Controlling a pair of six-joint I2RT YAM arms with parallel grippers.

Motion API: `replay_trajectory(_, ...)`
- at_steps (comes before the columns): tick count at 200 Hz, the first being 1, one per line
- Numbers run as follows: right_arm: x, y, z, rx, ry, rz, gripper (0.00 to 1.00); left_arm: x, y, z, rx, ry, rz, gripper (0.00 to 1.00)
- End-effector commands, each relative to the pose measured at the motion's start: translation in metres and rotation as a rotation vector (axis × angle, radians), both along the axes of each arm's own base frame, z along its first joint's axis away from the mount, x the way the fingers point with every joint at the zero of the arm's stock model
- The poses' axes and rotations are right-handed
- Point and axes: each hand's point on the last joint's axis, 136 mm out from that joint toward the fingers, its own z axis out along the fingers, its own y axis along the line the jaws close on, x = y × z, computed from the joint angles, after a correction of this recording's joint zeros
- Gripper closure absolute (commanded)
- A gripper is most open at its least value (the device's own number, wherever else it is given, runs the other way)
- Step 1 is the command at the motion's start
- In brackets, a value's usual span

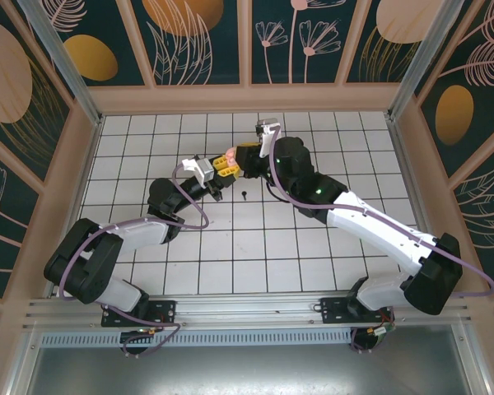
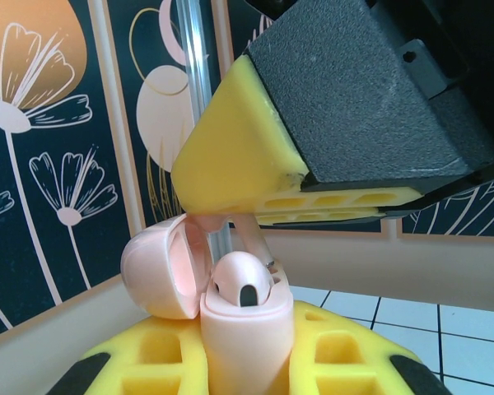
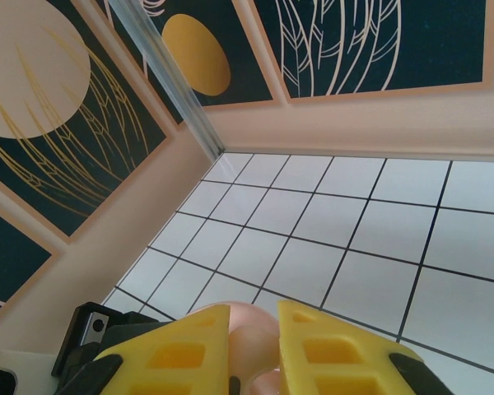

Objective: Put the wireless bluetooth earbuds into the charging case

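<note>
White square tiles with thin dark lines cover the table point(image 1: 313, 247). Tall walls point(image 1: 189, 41) stand around it. They are dark blue-green, with pink flowers, leaves and big orange and cream blobs painted on them, and they have pale frames.

Both arms reach to the middle of the table and meet there, up off the tiles. The left gripper point(image 1: 224, 167) has its yellow fingers closed tight around the charging case point(image 2: 247, 337). The case is pale pink, smooth and rounded, and it stands upright. Its lid point(image 2: 160, 271) is flipped open to the side.

One pale earbud point(image 2: 240, 280) already sits in the case, with its round head and a small dark slot poking out of the top. The right gripper point(image 3: 253, 346) is just above the case, with its fingers pinched on a second pale earbud point(image 2: 251, 234). The thin stem of that one points down to the case, right behind the first one.

A tiny black thing point(image 1: 244, 196) lies alone on a tile, near both grippers.
</note>
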Motion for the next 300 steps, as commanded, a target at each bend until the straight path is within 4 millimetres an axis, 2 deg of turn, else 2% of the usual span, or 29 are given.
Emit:
replay_trajectory(1, -0.002, 0.010, -0.024, -0.039, 0.034, 0.019, 0.83, -0.011, -0.001, 0.023, -0.039, -0.076, -0.028, 1.00)
replay_trajectory(134, -0.009, 0.018, -0.067, -0.231, 0.011, -0.006, 0.84, -0.013, 0.000, 0.029, -0.041, -0.091, -0.020, 1.00)
replay_trajectory(159, -0.015, 0.020, -0.063, -0.204, 0.013, 0.028, 0.84, -0.013, 0.000, 0.028, -0.038, -0.092, -0.018, 1.00)
replay_trajectory(200, -0.023, 0.025, -0.045, -0.144, 0.018, 0.085, 0.84, -0.015, 0.000, 0.028, -0.035, -0.096, -0.021, 1.00)
replay_trajectory(238, -0.025, 0.024, -0.044, -0.156, 0.017, 0.112, 0.84, -0.017, 0.001, 0.032, -0.037, -0.106, -0.021, 1.00)
replay_trajectory(267, -0.021, 0.021, -0.044, -0.156, 0.033, 0.079, 0.76, -0.018, 0.001, 0.033, -0.040, -0.106, -0.025, 1.00)
replay_trajectory(300, -0.010, 0.015, -0.025, -0.104, 0.028, 0.019, 0.64, -0.018, 0.001, 0.032, -0.039, -0.097, -0.029, 1.00)
